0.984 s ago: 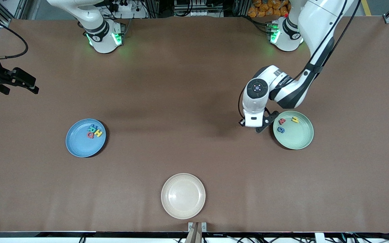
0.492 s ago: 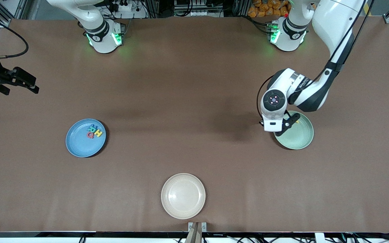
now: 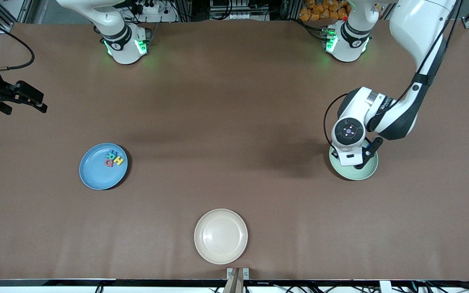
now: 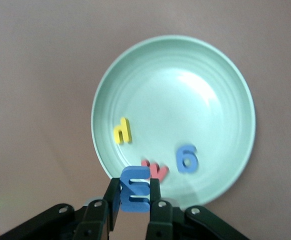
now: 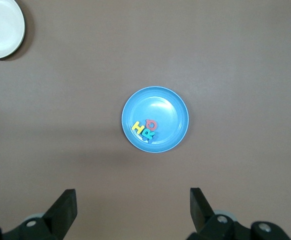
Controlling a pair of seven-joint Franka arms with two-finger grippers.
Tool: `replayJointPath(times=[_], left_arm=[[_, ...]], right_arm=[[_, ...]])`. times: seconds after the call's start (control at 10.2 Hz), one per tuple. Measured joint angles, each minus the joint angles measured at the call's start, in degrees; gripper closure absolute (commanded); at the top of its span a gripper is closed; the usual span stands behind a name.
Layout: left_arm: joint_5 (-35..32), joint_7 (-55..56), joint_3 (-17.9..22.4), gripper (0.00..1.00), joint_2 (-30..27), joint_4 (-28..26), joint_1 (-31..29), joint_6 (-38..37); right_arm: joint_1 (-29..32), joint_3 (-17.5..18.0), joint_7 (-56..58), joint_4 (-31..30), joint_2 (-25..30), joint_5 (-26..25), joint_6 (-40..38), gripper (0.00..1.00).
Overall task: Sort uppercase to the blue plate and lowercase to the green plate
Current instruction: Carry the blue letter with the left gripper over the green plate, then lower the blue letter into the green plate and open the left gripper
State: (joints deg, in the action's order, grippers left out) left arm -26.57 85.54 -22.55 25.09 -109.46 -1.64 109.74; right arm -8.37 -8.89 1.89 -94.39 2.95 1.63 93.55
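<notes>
My left gripper (image 4: 134, 196) is shut on a blue foam m (image 4: 135, 179), hanging over the rim of the green plate (image 4: 185, 95). In that plate lie a yellow h (image 4: 122, 131), a red w (image 4: 155, 170) and a blue g (image 4: 187, 158). In the front view the left wrist covers most of the green plate (image 3: 368, 172). The blue plate (image 3: 96, 173) holds a yellow H (image 3: 118, 160), a teal R (image 3: 112, 154) and a red Q (image 3: 108, 163). My right gripper (image 5: 133, 202) waits open and empty, high over the table beside the blue plate (image 5: 168, 107).
A cream plate (image 3: 221, 236) sits bare near the front edge, midway between the two coloured plates. In the front view the right gripper (image 3: 31, 99) shows at the right arm's end of the table. Brown tabletop lies between the plates.
The left arm has carried the blue m toward its own end of the table, from beside the green plate to over it, covering the letters there in the front view. The right arm has not moved.
</notes>
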Motion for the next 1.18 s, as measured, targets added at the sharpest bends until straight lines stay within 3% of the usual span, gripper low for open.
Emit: replayJointPath(times=[0.1,0.2,0.3,0.98,1.18], left_arm=[[-1.24,0.57,0.58,1.0,0.01,0.0,-0.18,-0.56],[-1.89,0.94,1.05,0.92,0.01,0.0,-0.18,-1.0],[-2.41,1.12,1.3,0.01,0.02,-0.01,-0.17,-1.49],[-2.99,1.22,1.44,0.0,1.16,0.33,1.57,-3.13],[-2.0,1.22,1.45,0.0,1.06,3.97,0.79,-3.09]], right_arm=[[0.0,0.0,0.0,0.0,0.0,0.0,0.0,0.0],[0.0,0.0,0.0,0.0,0.0,0.0,0.0,0.0],[-0.01,0.0,0.0,0.0,0.0,0.0,0.0,0.0],[-0.05,0.0,0.0,0.0,0.0,0.0,-0.25,0.0],[0.0,-0.09,0.0,0.0,-0.01,0.0,-0.51,0.0]])
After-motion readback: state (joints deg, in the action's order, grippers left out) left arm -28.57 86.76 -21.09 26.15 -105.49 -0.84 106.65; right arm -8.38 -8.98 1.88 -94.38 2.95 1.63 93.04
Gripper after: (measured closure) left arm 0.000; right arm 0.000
